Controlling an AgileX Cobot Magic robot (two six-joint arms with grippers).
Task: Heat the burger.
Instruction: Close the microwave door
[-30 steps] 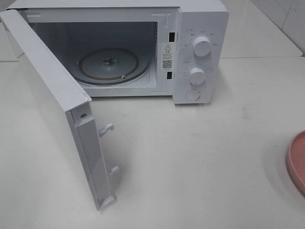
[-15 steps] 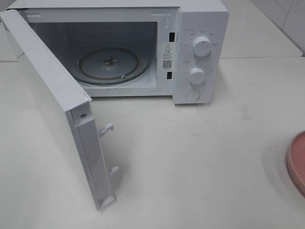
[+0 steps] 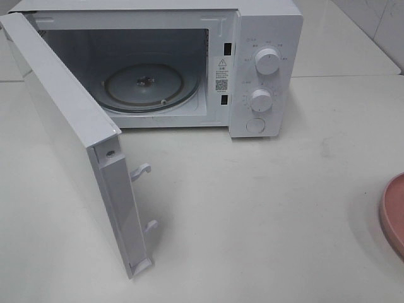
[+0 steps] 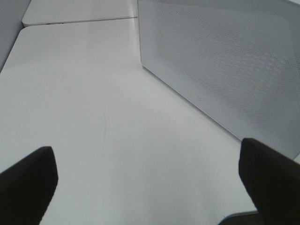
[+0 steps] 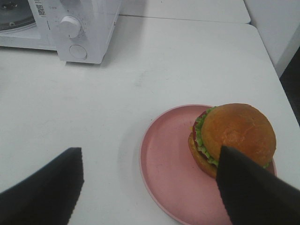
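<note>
The burger (image 5: 234, 133), with golden-brown bun, green lettuce and red tomato, sits on a round pink plate (image 5: 166, 164) in the right wrist view. My right gripper (image 5: 150, 187) is open above the plate's near side, one finger (image 5: 253, 192) overlapping the burger's edge. In the exterior high view only the plate's rim (image 3: 392, 211) shows at the right edge; the burger and both grippers are out of that view. The white microwave (image 3: 265, 69) stands at the back with its door (image 3: 76, 145) swung wide open and its glass turntable (image 3: 148, 85) bare. My left gripper (image 4: 150, 178) is open and empty beside the door's outer face (image 4: 225, 70).
The microwave's two knobs (image 3: 267, 62) and round button (image 3: 255, 125) are on its right panel. The open door juts far forward on the left of the white table (image 3: 252, 208). A second table (image 5: 187, 9) abuts behind.
</note>
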